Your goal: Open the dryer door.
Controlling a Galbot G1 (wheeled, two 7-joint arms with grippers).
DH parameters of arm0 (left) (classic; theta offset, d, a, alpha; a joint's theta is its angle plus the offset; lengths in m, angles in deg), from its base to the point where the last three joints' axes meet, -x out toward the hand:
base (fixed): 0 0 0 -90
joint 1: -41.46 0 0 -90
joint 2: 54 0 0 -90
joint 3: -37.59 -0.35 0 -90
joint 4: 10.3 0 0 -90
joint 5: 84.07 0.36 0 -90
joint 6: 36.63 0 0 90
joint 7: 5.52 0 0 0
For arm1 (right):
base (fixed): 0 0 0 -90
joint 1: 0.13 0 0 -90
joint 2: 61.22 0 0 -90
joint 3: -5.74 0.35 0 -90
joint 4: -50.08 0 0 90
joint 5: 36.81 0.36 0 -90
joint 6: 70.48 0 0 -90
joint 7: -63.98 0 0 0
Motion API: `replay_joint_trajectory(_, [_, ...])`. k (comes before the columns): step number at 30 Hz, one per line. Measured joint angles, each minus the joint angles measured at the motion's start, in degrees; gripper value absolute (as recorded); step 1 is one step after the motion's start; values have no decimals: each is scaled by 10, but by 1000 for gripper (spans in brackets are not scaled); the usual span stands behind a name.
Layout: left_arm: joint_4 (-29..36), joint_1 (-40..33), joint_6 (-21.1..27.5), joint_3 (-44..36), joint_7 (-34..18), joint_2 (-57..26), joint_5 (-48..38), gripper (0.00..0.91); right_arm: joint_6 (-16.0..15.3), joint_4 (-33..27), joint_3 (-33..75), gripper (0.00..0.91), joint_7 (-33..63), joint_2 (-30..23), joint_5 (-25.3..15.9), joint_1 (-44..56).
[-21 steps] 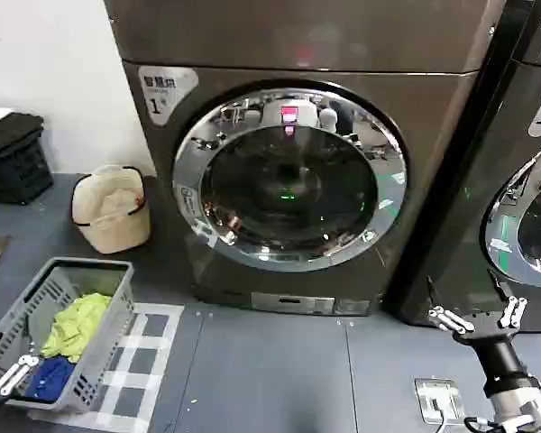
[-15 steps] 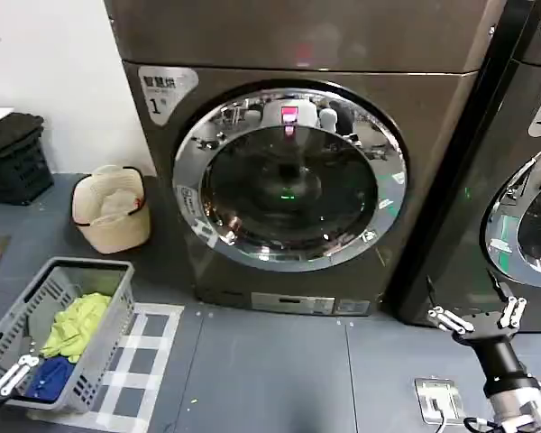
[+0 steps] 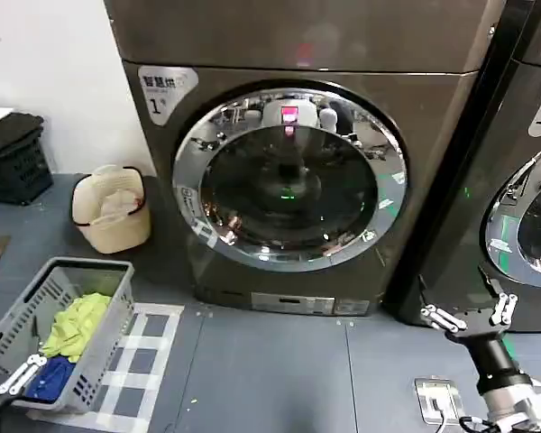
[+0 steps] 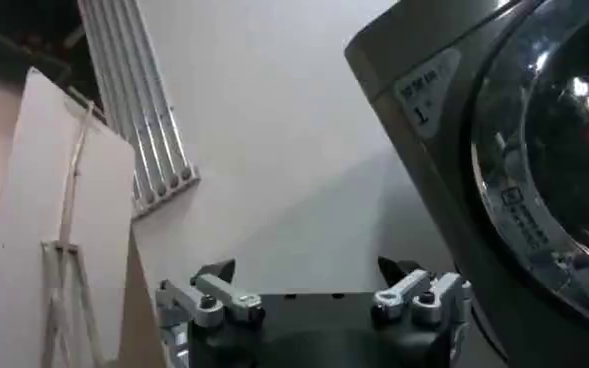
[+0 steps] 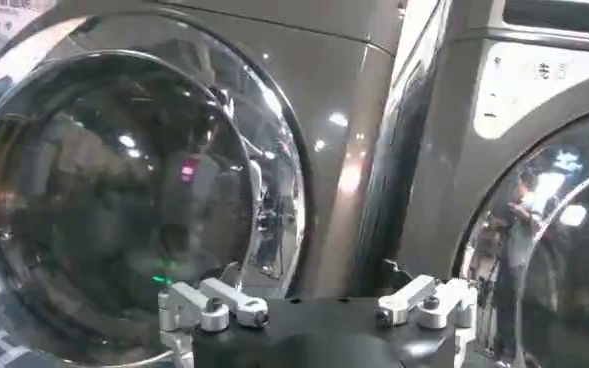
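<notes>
A: Right pincer (image 3: 466,315) raised, at door height, spread wide, holding nothing; left pincer (image 3: 18,374) parked by basket (image 3: 90,347), likewise spread and bare.

B: Dryer door (image 3: 288,179) beyond, shut. Approach step, by judgement; next calls for reaching rim's right edge.

The black right gripper with silver finger links (image 3: 467,315) has been shifted slightly toward the left and a little nearer the bronze-grey dryer body, its fingers still spread apart. The left gripper's pale metal fingers (image 3: 25,373), low beside the grey plastic laundry basket (image 3: 117,311), have been nudged slightly to the right.
</notes>
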Motion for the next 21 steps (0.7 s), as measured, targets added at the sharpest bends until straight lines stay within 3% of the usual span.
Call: replay_joint_trajectory(21, [2, -4, 2, -2, 1, 3, 3, 907, -52, -37, -95, 907, -46, 134, 83, -107])
